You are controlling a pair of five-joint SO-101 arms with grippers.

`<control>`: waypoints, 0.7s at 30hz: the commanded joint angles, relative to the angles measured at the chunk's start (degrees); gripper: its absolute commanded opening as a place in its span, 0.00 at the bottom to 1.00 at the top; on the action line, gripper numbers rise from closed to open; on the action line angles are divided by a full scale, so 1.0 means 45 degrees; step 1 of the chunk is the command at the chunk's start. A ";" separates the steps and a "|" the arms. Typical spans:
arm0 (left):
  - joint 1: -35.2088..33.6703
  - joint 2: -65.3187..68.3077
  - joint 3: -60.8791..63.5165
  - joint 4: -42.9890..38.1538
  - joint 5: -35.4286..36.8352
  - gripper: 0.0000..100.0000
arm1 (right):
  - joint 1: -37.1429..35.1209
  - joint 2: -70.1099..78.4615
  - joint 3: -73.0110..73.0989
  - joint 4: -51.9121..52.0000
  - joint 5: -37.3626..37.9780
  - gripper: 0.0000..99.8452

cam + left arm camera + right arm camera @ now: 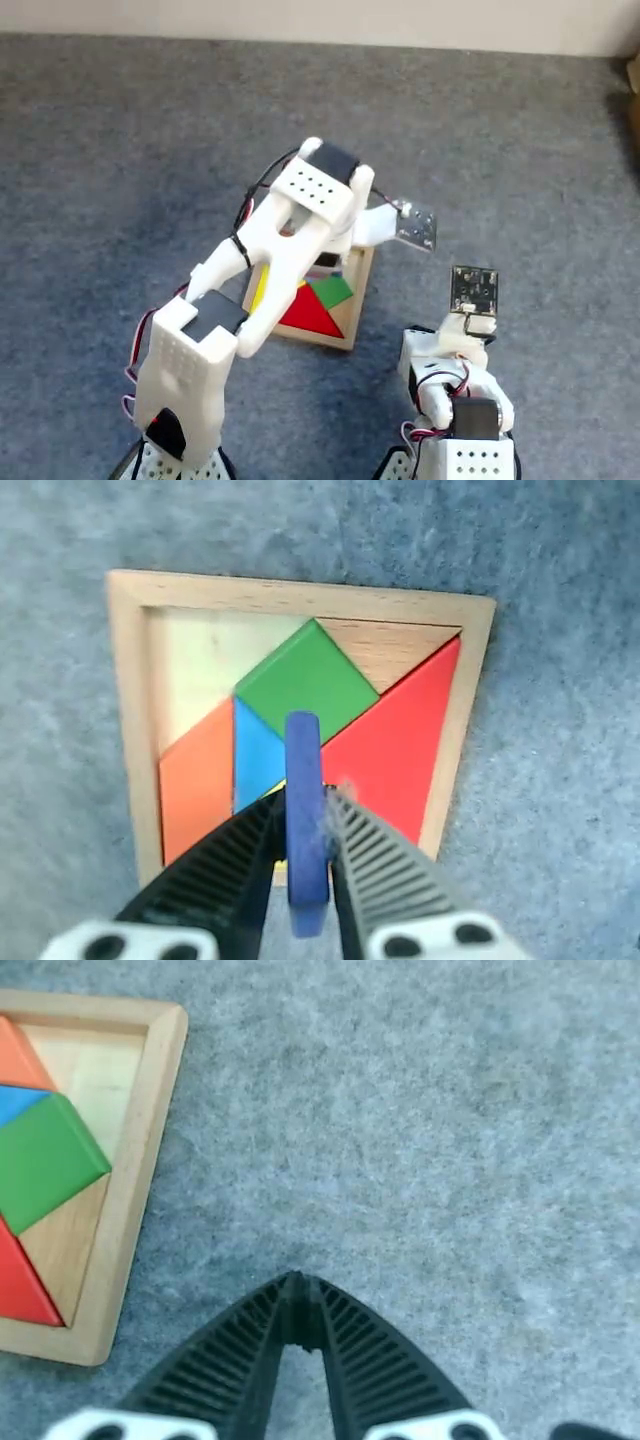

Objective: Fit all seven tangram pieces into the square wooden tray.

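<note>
Left pincer (306, 802) clamps blue piece (302, 742)

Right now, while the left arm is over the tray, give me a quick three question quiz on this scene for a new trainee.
1. True or false: the right gripper is holding a tangram piece.
2. Which piece is in the left gripper? A green, B dark blue, C orange.
3. Fill in: inside the wooden tray, the green square lies edge to edge with the big ___ triangle.

Key
1. False: it is shut on nothing.
2. B: the dark blue piece, held on edge above the tray.
3. Red: the red triangle.
</note>
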 commanded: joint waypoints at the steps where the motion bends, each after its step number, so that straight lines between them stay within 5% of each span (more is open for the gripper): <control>1: 0.0244 -0.0772 0.0244 -0.0274 -0.0195 0.00 | 0.0440 -0.0068 0.1709 -0.0576 0.0176 0.01; 21: 0.0713 -0.0752 0.1846 -0.2188 -0.0098 0.02 | 0.0498 -0.0068 0.1709 -0.0850 0.0137 0.01</control>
